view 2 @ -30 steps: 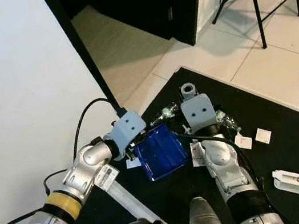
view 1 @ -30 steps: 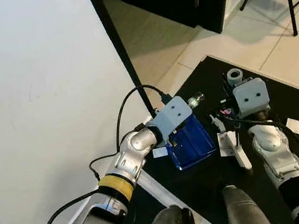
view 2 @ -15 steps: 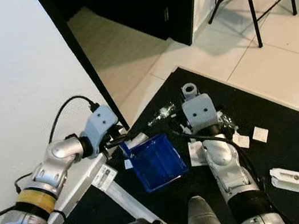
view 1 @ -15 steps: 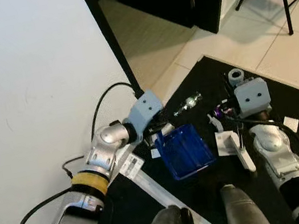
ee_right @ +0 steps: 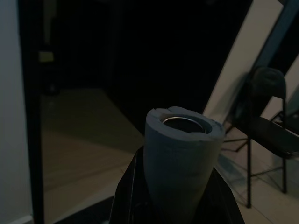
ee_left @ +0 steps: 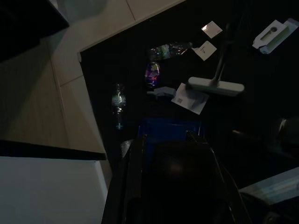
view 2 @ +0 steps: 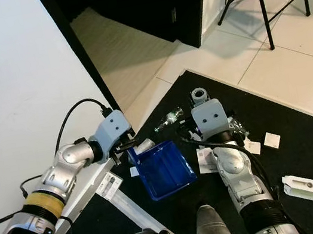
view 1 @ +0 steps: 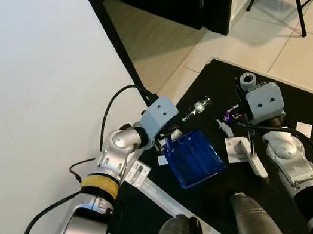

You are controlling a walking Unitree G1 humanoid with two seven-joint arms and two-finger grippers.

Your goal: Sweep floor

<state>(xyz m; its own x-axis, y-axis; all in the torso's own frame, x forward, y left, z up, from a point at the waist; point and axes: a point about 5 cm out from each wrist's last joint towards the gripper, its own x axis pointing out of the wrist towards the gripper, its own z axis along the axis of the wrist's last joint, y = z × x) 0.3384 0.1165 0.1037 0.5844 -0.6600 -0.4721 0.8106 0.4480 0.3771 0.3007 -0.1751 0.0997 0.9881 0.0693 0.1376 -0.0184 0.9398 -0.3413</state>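
Left end effector (view 1: 170, 140) grips the top of the blue dustpan's long handle, its black fingers closed on it; the pan lies flat on the black mat (view 2: 308, 151), between the two arms. Its long axis goes from the left corner away to the robot's right and towards its feet, and I judge the open mouth faces the broom side, though the pictures do not make this sure.

Right end effector (view 2: 209, 121) is closed around the grey handle of the broom (view 1: 252, 155). This handle stands nearly upright, and its hollow top points at the head camera. The white broom head (ee_left: 216, 86) rests on the mat just beside the right edge of the dustpan, with its length roughly along that edge.

Beyond both tools lies the rubbish: white paper scraps (ee_left: 191, 98) touching the broom head, a small clear bottle (view 1: 196, 108) and a purple wrapper (ee_left: 153, 73) further off. So the coming sweep must pull from the far side towards the pan.
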